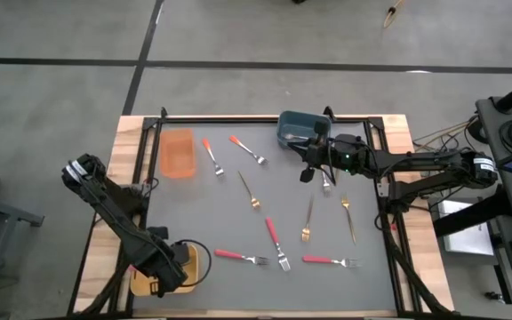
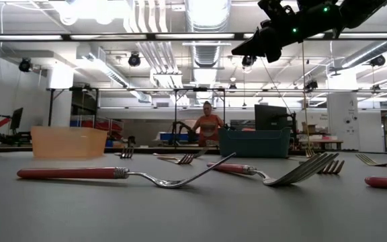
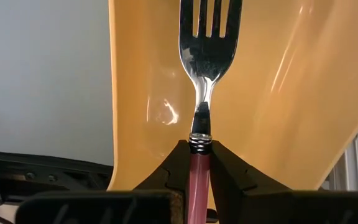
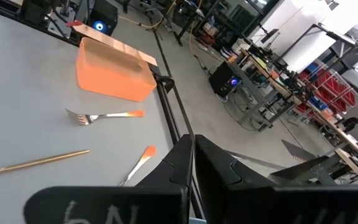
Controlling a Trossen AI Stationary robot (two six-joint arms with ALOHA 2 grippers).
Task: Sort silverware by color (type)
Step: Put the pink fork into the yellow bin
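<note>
Forks [image 1: 277,244] lie scattered mid-frame on the table [image 1: 194,213]; left pincer [image 3: 199,163], lower left, pinches a pink fork [image 3: 207,62] over the yellow bin [image 3: 278,99] and should lower before releasing, while right pincer [image 4: 193,152], pressed together, waits upper right.

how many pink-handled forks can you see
4. Three lie along the table's near edge, with one angled between them. One is held by the left gripper over the yellow bin. Others may be hidden.
</note>
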